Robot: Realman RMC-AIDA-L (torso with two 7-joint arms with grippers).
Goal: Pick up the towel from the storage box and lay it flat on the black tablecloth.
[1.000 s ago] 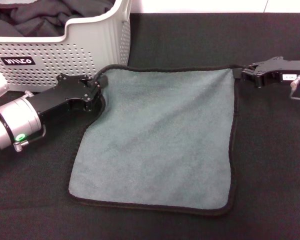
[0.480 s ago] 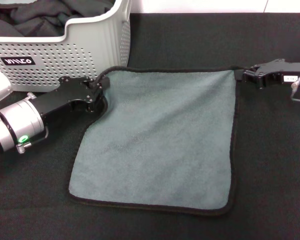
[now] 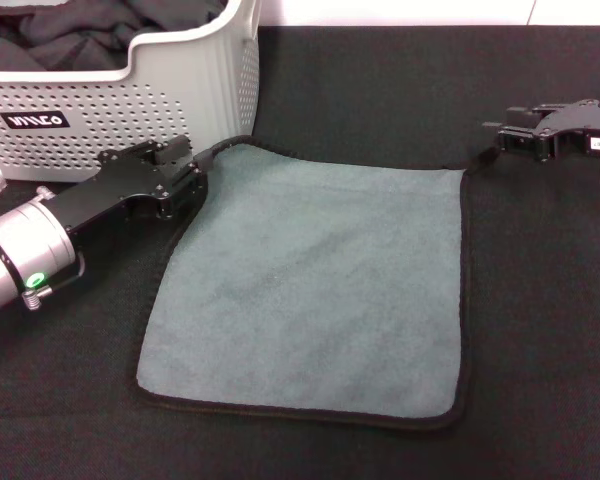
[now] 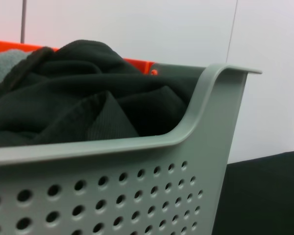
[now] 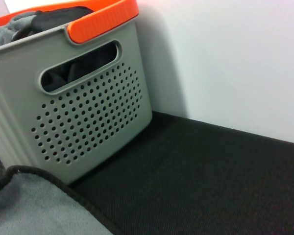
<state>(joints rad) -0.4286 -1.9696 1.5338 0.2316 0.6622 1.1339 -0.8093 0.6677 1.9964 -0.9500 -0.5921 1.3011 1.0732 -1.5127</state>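
I had the towel [image 3: 310, 290] lying flat, grey-green side up, on the black tablecloth [image 3: 380, 90]. My left end effector [image 3: 195, 170] was clenched on its far left corner beside the storage box [image 3: 130, 110], keeping it taut; my right end effector [image 3: 495, 135], just past the opposite corner, looked released.

Fleecy matt towel [image 3: 310, 290], grainy woven black tablecloth [image 3: 380, 90], smooth perforated plastic storage box [image 3: 170, 100], glossy orange rim [image 5: 100, 19]

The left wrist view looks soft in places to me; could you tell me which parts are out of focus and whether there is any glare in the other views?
Left wrist view: the box is close and slightly soft, its dark clothes smooth. Head view: even light, no glare, towel casts almost no shadow. Right wrist view: the orange rim is bright, not blown out.
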